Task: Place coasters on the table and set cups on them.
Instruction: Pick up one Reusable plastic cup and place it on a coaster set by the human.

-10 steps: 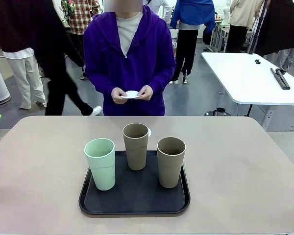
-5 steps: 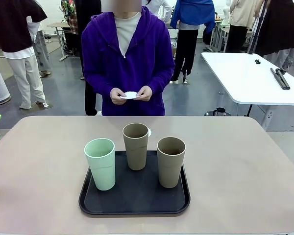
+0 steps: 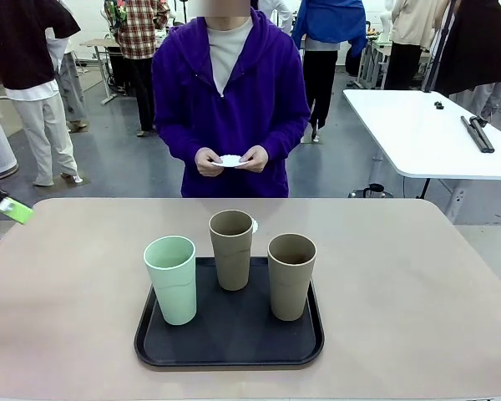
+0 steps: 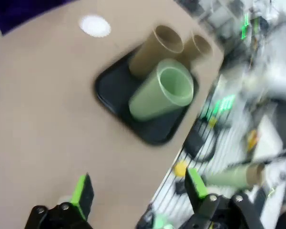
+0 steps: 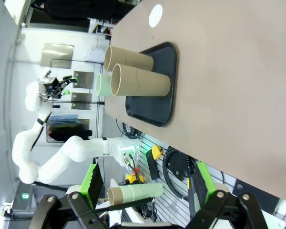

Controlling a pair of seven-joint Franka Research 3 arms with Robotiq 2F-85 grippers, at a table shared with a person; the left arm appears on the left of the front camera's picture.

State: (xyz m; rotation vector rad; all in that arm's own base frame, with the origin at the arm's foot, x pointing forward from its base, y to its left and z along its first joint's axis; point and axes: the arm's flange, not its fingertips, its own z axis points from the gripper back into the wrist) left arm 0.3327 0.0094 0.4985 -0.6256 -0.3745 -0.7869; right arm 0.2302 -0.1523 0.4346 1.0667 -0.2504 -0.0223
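Cups: pale mint green tapered tumbler, rear brownish-taupe tumbler and right brownish-taupe tumbler stand upright on flat black tray.
Coasters: round white lacy paper doily lies on beige tabletop just behind tray; second doily held in person's hands.
Left gripper: jaws wide, empty.
Right gripper: jaws wide, empty.

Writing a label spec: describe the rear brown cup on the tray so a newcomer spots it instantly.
On the beige table, a black tray holds three tall cups. The rear cup stands at the tray's far edge, nearest the person. Taupe, unlike the mint cup; farther back than the other taupe cup, a white coaster just behind it.
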